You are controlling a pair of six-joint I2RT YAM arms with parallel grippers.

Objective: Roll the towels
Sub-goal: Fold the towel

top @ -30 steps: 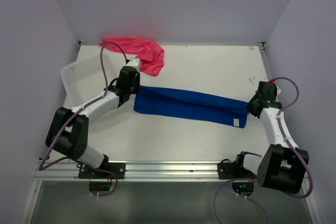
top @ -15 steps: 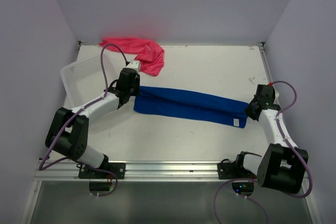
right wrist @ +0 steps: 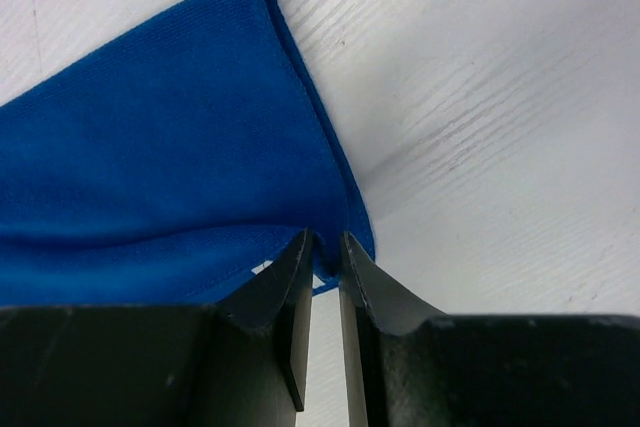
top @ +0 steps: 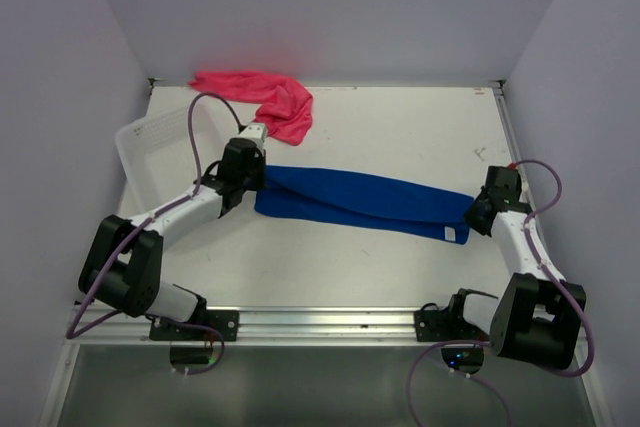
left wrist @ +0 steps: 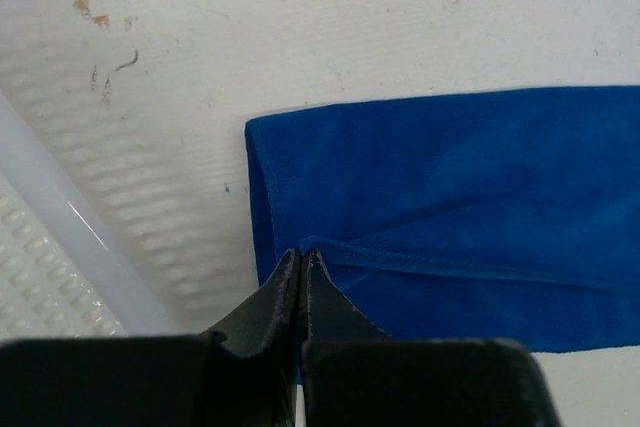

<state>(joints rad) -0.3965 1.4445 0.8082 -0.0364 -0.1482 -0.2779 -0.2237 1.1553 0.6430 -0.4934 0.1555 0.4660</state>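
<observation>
From above, the blue towel (top: 360,202) lies folded into a long narrow strip across the middle of the table (top: 400,137), running from the left side down towards the right edge. The left gripper (top: 258,179) sits at its left end and the right gripper (top: 472,219) at its right end. The pink towel (top: 265,97) is bunched up at the far edge near the far left corner, apart from the blue one. A white slotted basket (top: 150,142) rests along the left edge.

On the left wrist camera, the left gripper (left wrist: 302,255) has its fingers pressed tight together, the tips on the short end of the blue towel (left wrist: 450,197) by a stitched hem; I cannot tell if any cloth is caught. The basket's rim (left wrist: 60,227) runs just beside it.

On the right wrist camera, the right gripper (right wrist: 326,242) shows a narrow slit between its fingers, with the corner of the blue towel (right wrist: 150,167) lying in it; whether it is clamped I cannot tell
</observation>
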